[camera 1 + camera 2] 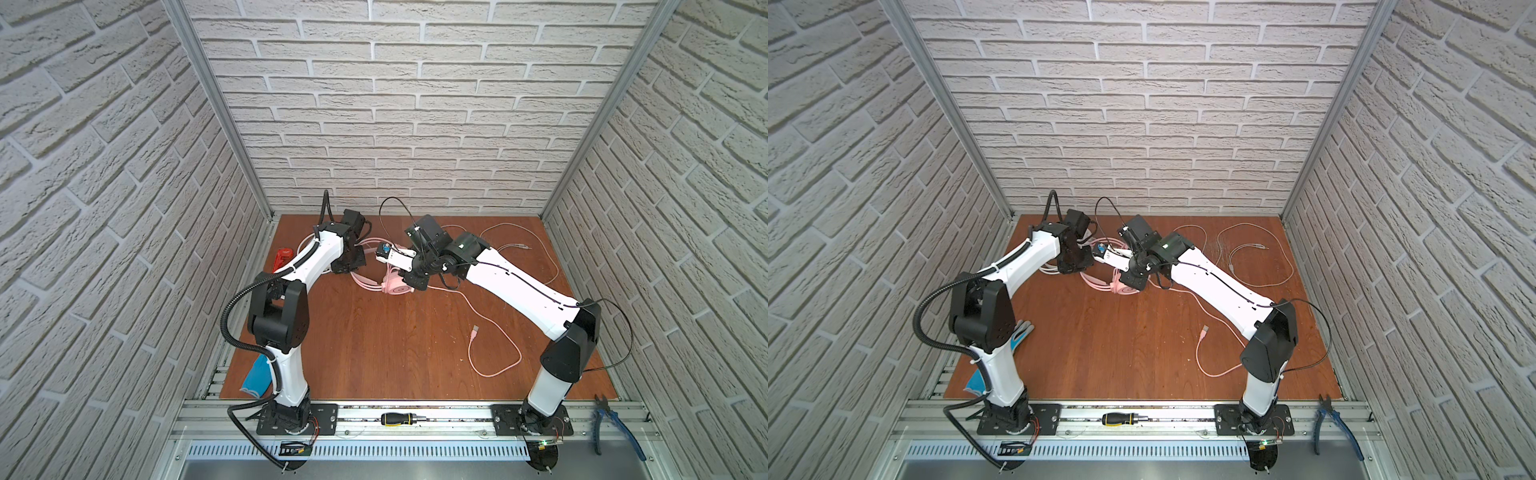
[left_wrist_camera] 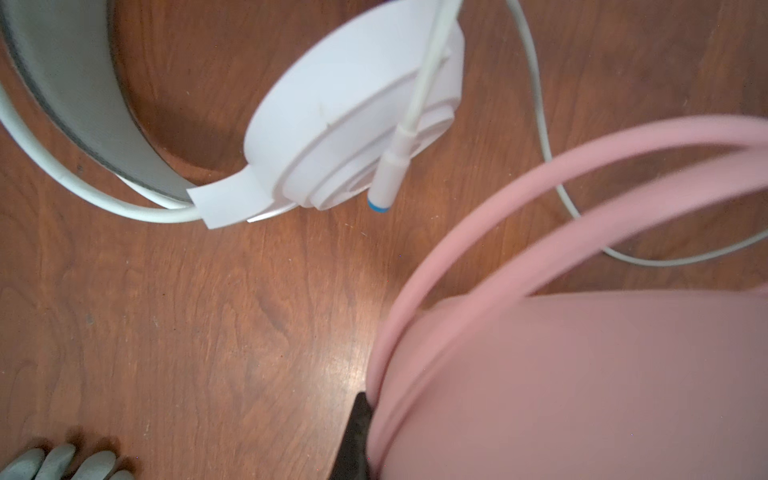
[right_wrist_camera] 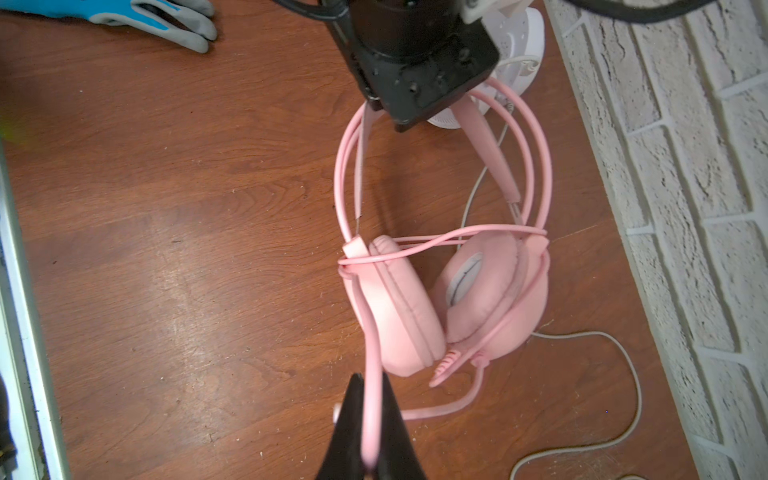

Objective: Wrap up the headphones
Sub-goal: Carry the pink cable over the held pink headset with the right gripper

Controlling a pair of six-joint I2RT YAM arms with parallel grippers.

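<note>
Right gripper (image 3: 371, 432) pinching pink cable (image 3: 374, 353), left gripper (image 3: 409, 118) clamping pink headband (image 3: 536, 158) (wrist views only)

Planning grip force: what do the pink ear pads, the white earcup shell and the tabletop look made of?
Pink ear pads: probably soft leatherette-like padding, matte, creased seams.
White earcup shell: hard moulded plastic, smooth, with stepped rings.
Tabletop: wood or wood-look laminate, glossy, grain visible.
</note>
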